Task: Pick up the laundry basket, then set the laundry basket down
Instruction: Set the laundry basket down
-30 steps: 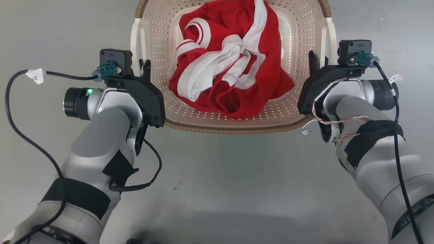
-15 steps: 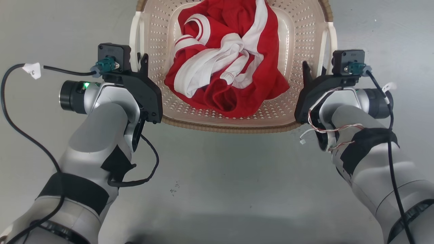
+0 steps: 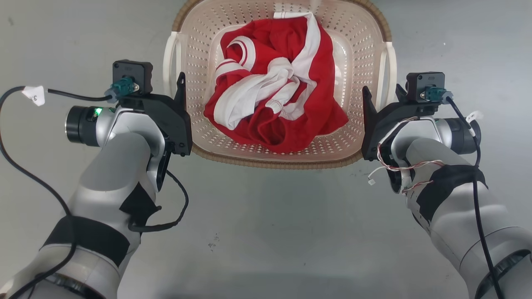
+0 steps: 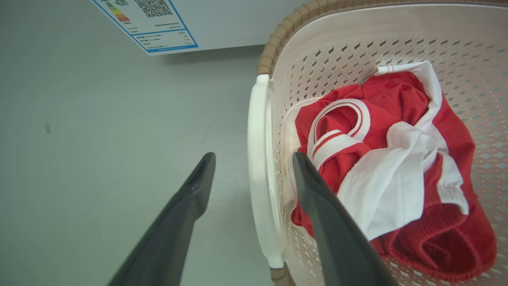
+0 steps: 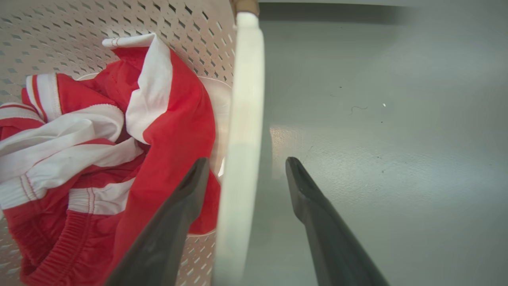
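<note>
Left jaws stand open, 1 finger either side of the laundry basket's (image 3: 274, 162) left handle (image 4: 258, 159) — not clamped. Right jaws, open too, straddle the right handle (image 5: 242, 119). The basket sits on the grey floor (image 3: 266, 228). A QR-code label (image 4: 158, 24) is nearby — print unreadable.

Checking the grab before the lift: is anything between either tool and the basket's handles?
Nothing visible. The open left tool straddles the left handle of the laundry basket, the open right tool the right handle. The red and white garment lies inside, close to the inner fingers, not in either gap.
</note>
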